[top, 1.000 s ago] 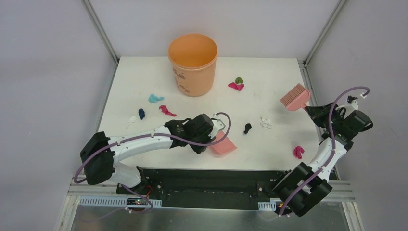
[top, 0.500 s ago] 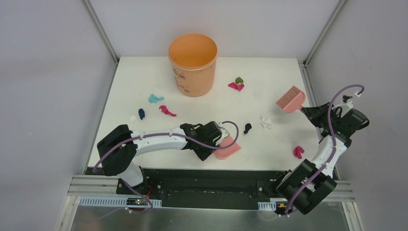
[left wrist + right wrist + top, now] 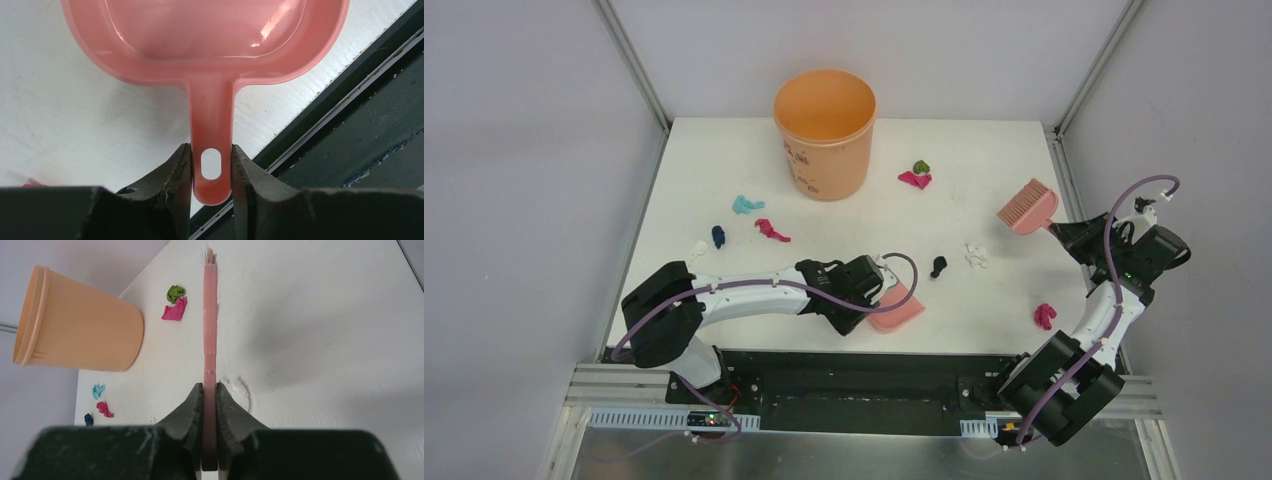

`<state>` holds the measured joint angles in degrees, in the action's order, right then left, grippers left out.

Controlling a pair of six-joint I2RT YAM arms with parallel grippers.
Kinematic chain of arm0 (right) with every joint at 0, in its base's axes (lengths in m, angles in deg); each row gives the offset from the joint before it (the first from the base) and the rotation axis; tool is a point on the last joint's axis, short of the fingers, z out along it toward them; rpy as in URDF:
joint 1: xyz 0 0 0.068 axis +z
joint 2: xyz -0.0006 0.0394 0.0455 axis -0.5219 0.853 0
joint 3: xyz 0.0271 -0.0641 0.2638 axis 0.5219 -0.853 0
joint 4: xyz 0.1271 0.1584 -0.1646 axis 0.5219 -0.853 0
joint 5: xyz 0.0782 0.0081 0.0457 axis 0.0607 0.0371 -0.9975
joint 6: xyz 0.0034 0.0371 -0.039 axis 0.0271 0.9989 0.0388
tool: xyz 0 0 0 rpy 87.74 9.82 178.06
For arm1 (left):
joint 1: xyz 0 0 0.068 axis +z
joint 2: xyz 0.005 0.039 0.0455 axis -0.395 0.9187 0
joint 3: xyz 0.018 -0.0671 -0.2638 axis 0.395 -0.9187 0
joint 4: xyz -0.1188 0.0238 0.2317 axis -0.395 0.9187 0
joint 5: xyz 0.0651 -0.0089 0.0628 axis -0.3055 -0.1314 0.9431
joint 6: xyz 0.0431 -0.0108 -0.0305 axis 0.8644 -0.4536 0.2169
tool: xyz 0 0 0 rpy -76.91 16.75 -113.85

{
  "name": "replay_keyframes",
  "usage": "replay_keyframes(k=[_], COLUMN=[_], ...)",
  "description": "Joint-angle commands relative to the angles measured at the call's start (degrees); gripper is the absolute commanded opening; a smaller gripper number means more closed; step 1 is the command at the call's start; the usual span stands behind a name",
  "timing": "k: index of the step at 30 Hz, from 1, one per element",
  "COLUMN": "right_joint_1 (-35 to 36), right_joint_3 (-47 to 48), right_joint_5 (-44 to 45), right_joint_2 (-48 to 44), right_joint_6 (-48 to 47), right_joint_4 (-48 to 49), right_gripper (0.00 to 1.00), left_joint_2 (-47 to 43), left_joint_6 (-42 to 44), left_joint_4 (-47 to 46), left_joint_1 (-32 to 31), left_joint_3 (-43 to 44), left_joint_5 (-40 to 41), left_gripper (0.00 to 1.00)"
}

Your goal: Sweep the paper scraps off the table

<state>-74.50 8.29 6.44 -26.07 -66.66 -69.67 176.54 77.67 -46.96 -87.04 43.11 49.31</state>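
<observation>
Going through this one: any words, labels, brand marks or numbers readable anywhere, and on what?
No text can be read.
The orange bucket carries dark printed marks on its side, too small and blurred to read.
The dustpan and the brush show no lettering.

dustpan (image 3: 205, 40) front cropped, white scrap (image 3: 242, 390) partly hidden

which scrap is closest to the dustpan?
The black scrap, just beyond the dustpan; the white scrap beside it lies farther right, and all others are farther still.
</observation>
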Motion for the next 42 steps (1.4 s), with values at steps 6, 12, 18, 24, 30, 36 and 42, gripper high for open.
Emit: replay_keyframes(k=[6,12,18,24,30,36,42], right_joint_1=[3.4,4.5,4.9,5.8,8.8,12.7,16.4], right_joint_3=[10.8,35.4,50.4,45.9,37.3,33.5,31.2], right_joint_5=[3.0,15.2,30.8,42.9,52.6,59.5,56.9], right_joint_2=[-3.0,4.7,13.1,14.2,10.6,11.4,13.5], right_joint_6=[-14.2,-38.0,-45.1,-45.6,-45.8,-45.0,-40.6], right_joint_4=[-13.2,-46.3,-66.9,-69.7,-66.5,-63.2,-63.9], right_gripper=[0.0,0.0,0.0,0.0,0.0,0.0,0.0], left_joint_2=[-3.1,-9.0,-6.9,-6.4,-8.0,-7.3,-7.3], left_joint_6=[0.0,2.5,9.5,10.3,10.3,10.3,10.3], left_joint_4=[1.9,7.7,9.0,6.9,5.4,5.6,6.1], left_joint_1=[-0.8,-0.9,-0.8,-0.8,-0.9,-0.9,-1.0], left_joint_3=[1.8,7.0,7.8,5.5,3.7,4.3,4.2], left_joint_5=[0.5,0.1,6.8,5.7,4.2,2.4,1.8], left_gripper=[0.16,0.0,0.0,0.0,0.0,0.0,0.0])
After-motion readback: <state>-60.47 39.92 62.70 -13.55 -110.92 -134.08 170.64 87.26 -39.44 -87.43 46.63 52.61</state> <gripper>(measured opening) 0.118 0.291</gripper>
